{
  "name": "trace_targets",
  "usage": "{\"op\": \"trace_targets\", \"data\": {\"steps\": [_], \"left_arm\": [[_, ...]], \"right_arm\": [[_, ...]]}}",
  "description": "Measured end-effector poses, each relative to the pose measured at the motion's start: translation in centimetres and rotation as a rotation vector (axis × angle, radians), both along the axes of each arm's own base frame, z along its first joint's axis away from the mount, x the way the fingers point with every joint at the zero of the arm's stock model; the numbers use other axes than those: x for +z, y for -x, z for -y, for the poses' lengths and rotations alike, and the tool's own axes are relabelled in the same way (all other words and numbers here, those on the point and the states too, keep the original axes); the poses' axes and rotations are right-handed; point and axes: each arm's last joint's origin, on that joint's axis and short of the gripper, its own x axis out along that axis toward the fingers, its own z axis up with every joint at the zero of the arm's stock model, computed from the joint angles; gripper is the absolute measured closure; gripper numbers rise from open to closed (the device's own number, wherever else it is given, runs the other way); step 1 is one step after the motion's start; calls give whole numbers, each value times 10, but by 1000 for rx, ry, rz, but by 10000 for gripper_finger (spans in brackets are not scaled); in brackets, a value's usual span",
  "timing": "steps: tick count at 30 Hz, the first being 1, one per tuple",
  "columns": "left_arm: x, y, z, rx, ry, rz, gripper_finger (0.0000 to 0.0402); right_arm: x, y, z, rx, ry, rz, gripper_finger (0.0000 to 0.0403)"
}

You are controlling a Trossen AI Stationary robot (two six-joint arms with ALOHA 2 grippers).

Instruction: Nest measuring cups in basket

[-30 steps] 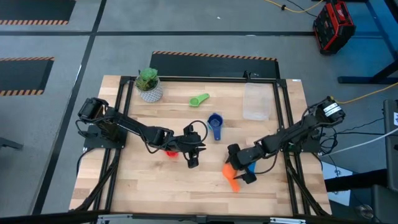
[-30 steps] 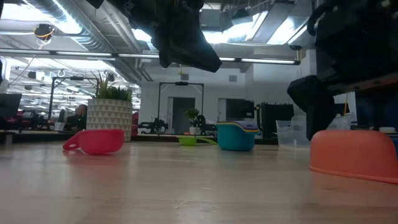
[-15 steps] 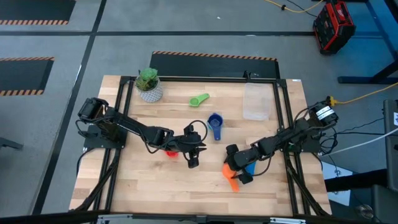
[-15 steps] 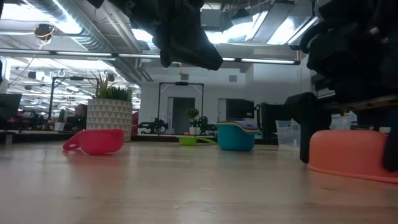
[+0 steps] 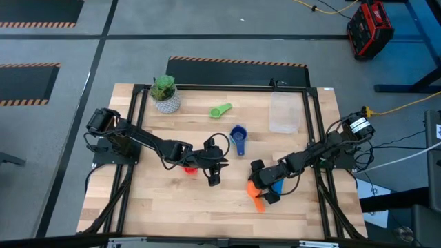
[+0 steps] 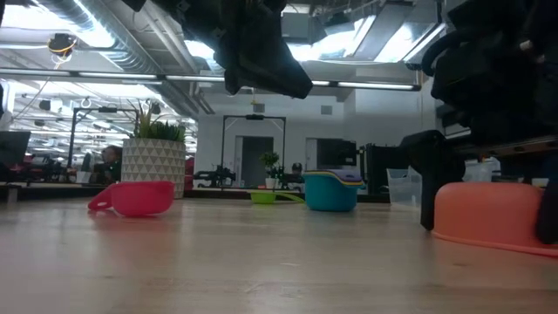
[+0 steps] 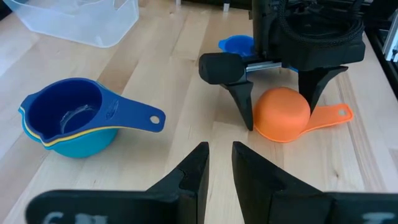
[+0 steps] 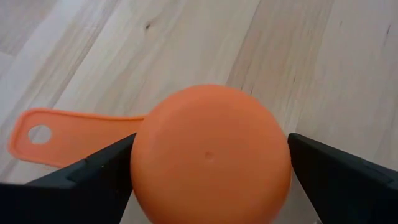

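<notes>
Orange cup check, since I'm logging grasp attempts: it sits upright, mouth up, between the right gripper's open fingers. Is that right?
Not quite. The orange cup lies upside down, its domed bottom facing up, as the right wrist view shows. The rest holds: it sits between the open fingers of the right gripper.

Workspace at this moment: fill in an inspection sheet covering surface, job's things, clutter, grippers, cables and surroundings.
Surface: pale wooden table, bare at the front.
Job's things: upside-down orange plastic measuring cup; stacked blue, yellow and teal cups; red cup; green cup; small blue cup; clear plastic basket, nothing seen inside.
Clutter: white-potted green plant.
Grippers: right gripper open, straddling the orange cup; left gripper nearly shut, empty.
Cables: yellow cable on the floor.
Surroundings: red case; hazard-striped floor tape.
</notes>
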Motion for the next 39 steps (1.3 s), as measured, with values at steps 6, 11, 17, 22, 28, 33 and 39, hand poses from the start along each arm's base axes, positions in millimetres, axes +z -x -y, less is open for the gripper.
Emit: {"op": "trace_targets", "data": {"steps": [6, 11, 17, 22, 28, 33, 39], "left_arm": [[0, 0, 0, 0, 0, 0, 337], [0, 0, 0, 0, -1, 0, 337], [0, 0, 0, 0, -1, 0, 337], [3, 2, 0, -9, 6, 3, 337], [25, 13, -1, -24, 11, 36, 337], [50, 36, -5, -21, 0, 23, 337], [78, 73, -10, -41, -4, -8, 337]], "right_arm": [[0, 0, 0, -2, 2, 4, 60], [0, 0, 0, -1, 4, 5, 84], [1, -1, 0, -6, 10, 7, 71], [8, -8, -2, 1, 75, 62, 72], [24, -24, -4, 10, 240, 188, 72], [48, -42, -7, 3, 428, 326, 72], [82, -65, -6, -24, 641, 484, 72]]}}
